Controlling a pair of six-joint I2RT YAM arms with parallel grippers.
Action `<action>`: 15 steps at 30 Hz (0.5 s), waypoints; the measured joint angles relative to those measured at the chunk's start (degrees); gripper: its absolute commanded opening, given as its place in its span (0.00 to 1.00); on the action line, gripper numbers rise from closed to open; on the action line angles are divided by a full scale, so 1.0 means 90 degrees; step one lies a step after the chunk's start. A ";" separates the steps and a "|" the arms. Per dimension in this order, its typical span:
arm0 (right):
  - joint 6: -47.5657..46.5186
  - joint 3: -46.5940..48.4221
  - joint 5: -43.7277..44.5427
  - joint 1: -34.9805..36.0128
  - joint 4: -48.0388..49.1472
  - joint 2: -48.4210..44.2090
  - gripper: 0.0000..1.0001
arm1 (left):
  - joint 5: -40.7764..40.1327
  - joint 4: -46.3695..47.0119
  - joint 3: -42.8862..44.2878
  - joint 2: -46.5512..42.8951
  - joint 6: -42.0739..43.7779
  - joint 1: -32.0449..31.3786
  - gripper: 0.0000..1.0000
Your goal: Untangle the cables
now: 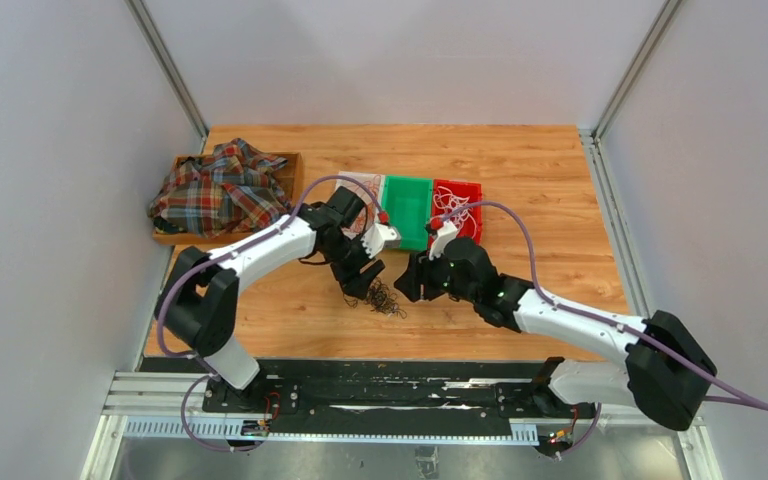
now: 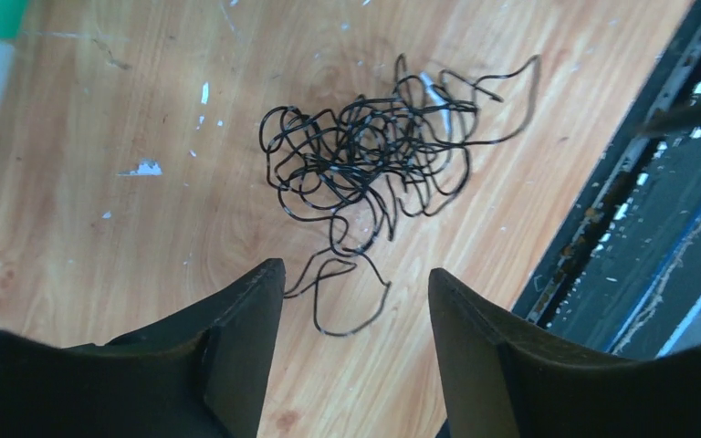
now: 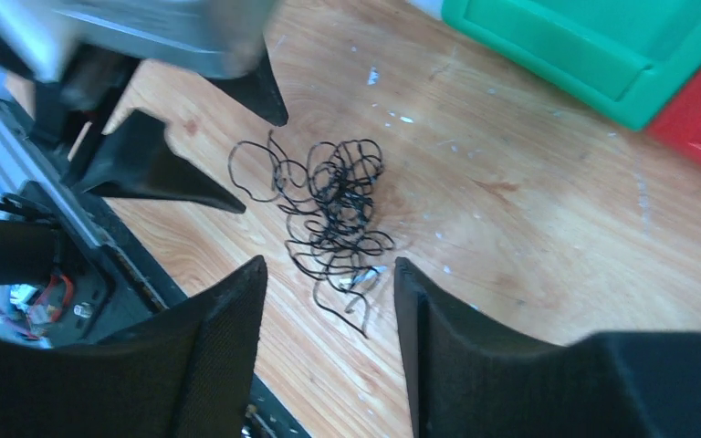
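A tangled ball of thin black cable (image 1: 385, 298) lies on the wooden table between my two grippers. It shows in the left wrist view (image 2: 370, 155) and the right wrist view (image 3: 333, 210). My left gripper (image 1: 363, 284) is open and empty just left of the tangle; a loose loop lies between its fingertips (image 2: 356, 274). My right gripper (image 1: 409, 283) is open and empty just right of the tangle, which lies ahead of its fingertips (image 3: 329, 265). White cables (image 1: 452, 205) lie in the red bin (image 1: 472, 190). Orange-red cables lie in the whitish bin.
A green bin (image 1: 406, 210) stands beside the red bin behind the grippers, also in the right wrist view (image 3: 602, 46). A wooden box (image 1: 290, 162) with plaid cloth (image 1: 218, 187) stands at the back left. The black base rail (image 1: 380, 385) runs along the near edge.
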 measured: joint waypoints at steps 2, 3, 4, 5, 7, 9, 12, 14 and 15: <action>0.0015 -0.0063 0.0165 -0.0002 -0.0146 -0.0226 0.73 | -0.0090 0.0102 -0.0019 0.0321 -0.0024 0.0000 0.64; 0.0051 -0.0092 0.0236 -0.0002 -0.0199 -0.0330 0.74 | -0.0121 0.0146 -0.0022 0.0418 -0.0027 0.0000 0.64; 0.0073 -0.0136 0.0301 -0.0005 -0.0231 -0.0464 0.75 | -0.0153 0.0209 -0.0022 0.0534 -0.0015 0.0000 0.64; 0.0102 -0.0177 0.0347 -0.0017 -0.0260 -0.0583 0.75 | -0.0165 0.0245 -0.0022 0.0605 -0.0005 0.0000 0.63; 0.0216 -0.0321 0.0364 -0.0080 -0.0257 -0.0799 0.77 | -0.0180 0.0313 -0.0022 0.0695 0.0044 0.0000 0.59; 0.0301 -0.0483 0.0355 -0.0187 -0.0182 -0.0920 0.76 | -0.0202 0.0362 -0.0022 0.0743 0.0114 0.0000 0.49; 0.0362 -0.0646 0.0299 -0.0255 -0.0131 -0.0940 0.65 | -0.0262 0.0398 -0.0056 0.0755 0.0296 0.0000 0.27; 0.0362 -0.0661 0.0240 -0.0267 -0.0126 -0.0923 0.60 | -0.0301 0.0367 -0.0107 0.0750 0.0474 0.0000 0.15; 0.0347 -0.0661 0.0202 -0.0267 -0.0107 -0.0894 0.60 | -0.0321 0.0291 -0.0124 0.0748 0.0605 0.0000 0.11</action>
